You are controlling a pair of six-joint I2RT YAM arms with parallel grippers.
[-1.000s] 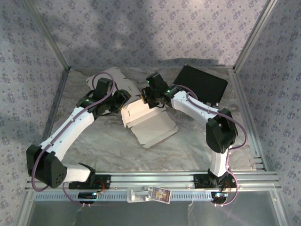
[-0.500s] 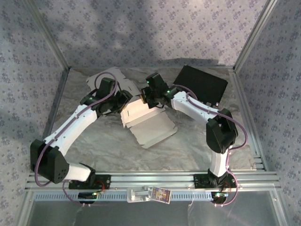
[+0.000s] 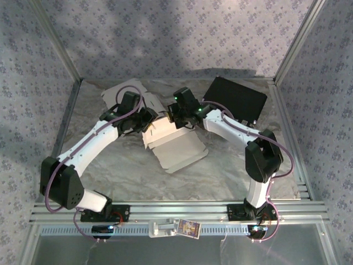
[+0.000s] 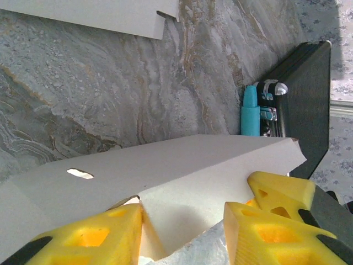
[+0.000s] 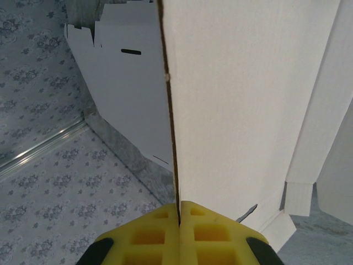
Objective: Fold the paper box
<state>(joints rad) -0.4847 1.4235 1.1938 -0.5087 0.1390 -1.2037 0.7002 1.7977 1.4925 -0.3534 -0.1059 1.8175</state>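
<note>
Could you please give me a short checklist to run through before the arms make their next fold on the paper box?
1. Right jaws shut on a panel of the paper box: ok.
2. Left jaws straddle a flap, standing apart, not clamped: not ok.
3. Black case apart from the box: ok.
4. Spare flat sheet free of the left arm: ok.
5. Box's lower flap lying on the table: ok.

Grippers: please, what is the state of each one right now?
Left gripper: open, straddling a wall of the paper box.
Right gripper: shut on the paper box.
</note>
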